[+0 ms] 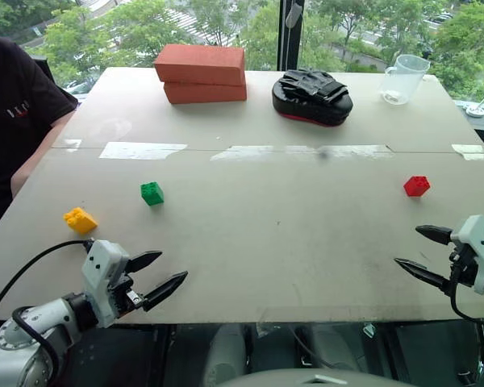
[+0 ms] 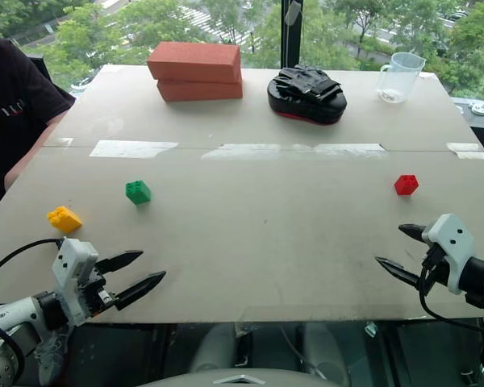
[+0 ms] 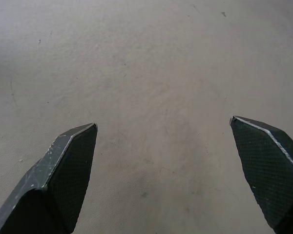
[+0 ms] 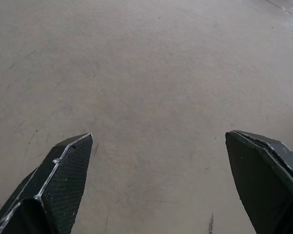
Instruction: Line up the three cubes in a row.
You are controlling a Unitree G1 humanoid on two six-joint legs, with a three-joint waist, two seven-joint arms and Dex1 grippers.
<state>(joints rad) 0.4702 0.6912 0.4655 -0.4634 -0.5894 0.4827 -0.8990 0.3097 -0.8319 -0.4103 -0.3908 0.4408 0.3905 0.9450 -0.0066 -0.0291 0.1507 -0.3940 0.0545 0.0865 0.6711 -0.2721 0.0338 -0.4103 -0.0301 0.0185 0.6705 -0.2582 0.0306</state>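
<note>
we see both arms parked low at the near edge of the pale grey desk [image 1: 250, 234], likely a start pose since no cube is lined up yet. left gripper [image 1: 169, 272] has its jaws wide and empty, right gripper [image 1: 422, 251] jaws wide and empty too, both aimed inward over bare desk.

small yellow studded plastic cube [image 1: 80, 220] sits near the left jaws, just beyond and outboard of them. small green studded plastic cube [image 1: 152, 193] is a bit farther ahead of the same jaws. small red studded plastic cube [image 1: 416, 186] lies ahead of the right jaws, well apart from the other two, so we judge it needs the longest move.

far past both jaws: two stacked red-orange bricks [image 1: 202, 74], a black padded mitt [image 1: 312, 97], a clear plastic measuring jug [image 1: 403, 79], strips of tape [image 1: 141, 150]. none block the reach. a person's dark sleeve [image 1: 16, 105] is beside the desk, outboard of the left jaws.
</note>
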